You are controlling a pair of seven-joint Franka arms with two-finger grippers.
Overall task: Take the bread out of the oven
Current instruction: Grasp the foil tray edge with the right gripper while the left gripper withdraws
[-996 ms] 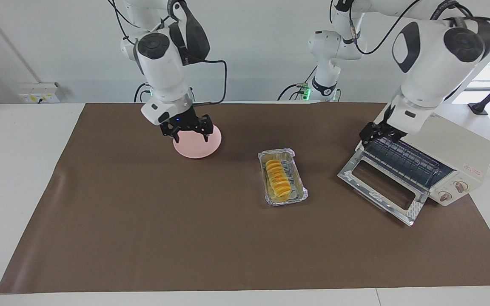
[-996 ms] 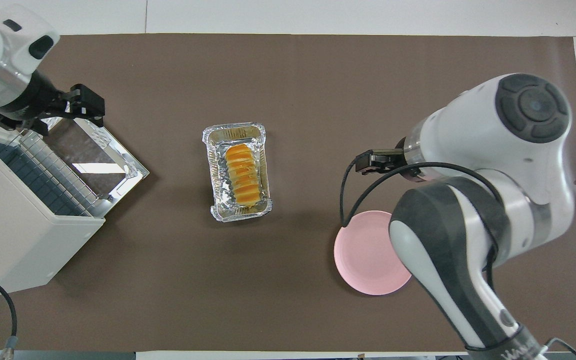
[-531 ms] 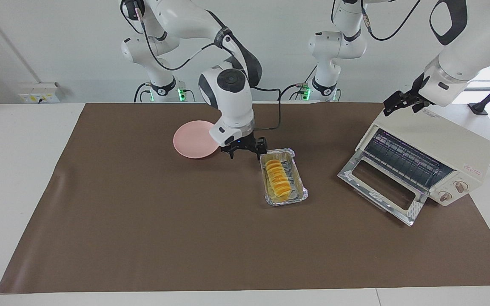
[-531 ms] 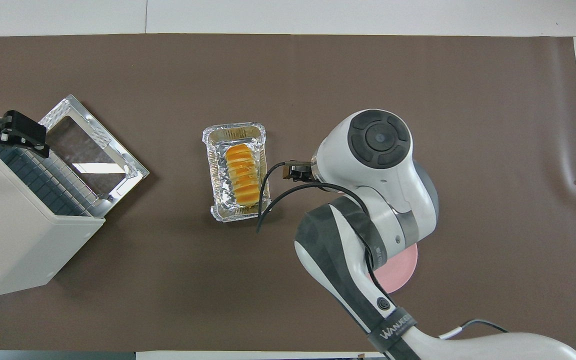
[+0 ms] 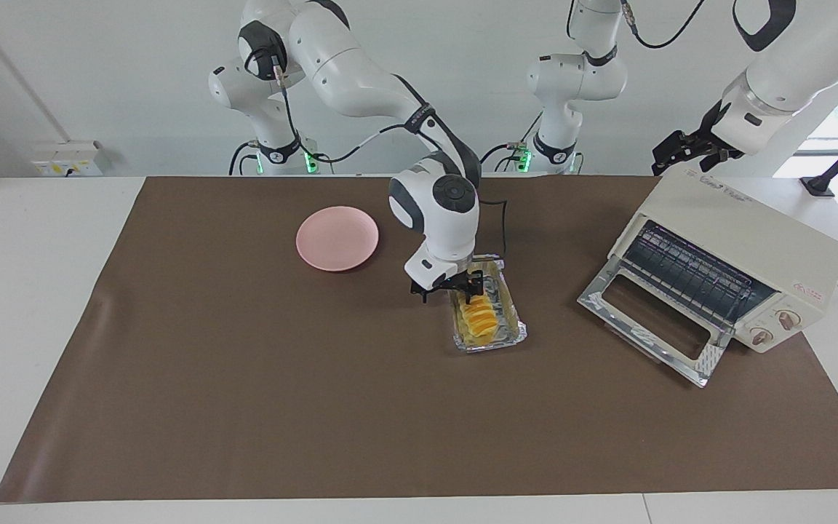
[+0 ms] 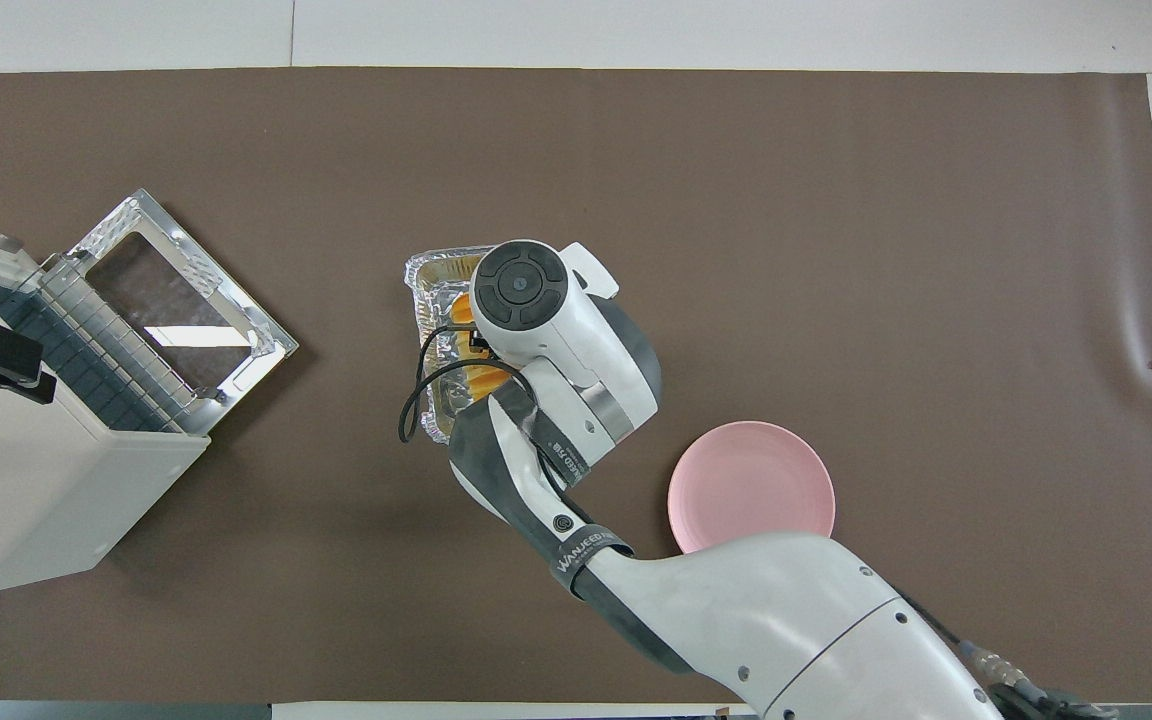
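Note:
The bread, a ridged golden-yellow loaf, lies in a silver foil tray on the brown mat, between the plate and the oven. My right gripper is open and low over the tray's end nearer the robots, just above the loaf. In the overhead view the right wrist covers most of the bread and the tray. The cream-white oven stands at the left arm's end with its glass door folded down and its rack bare. My left gripper hangs open above the oven's top.
A round pink plate lies on the mat toward the right arm's end, also in the overhead view. The oven and its open door fill the left arm's end. The right arm stretches over the mat's middle.
My right gripper has swung from over the pink plate to over the bread in the foil tray. My left gripper has risen from the oven's mouth to above its top.

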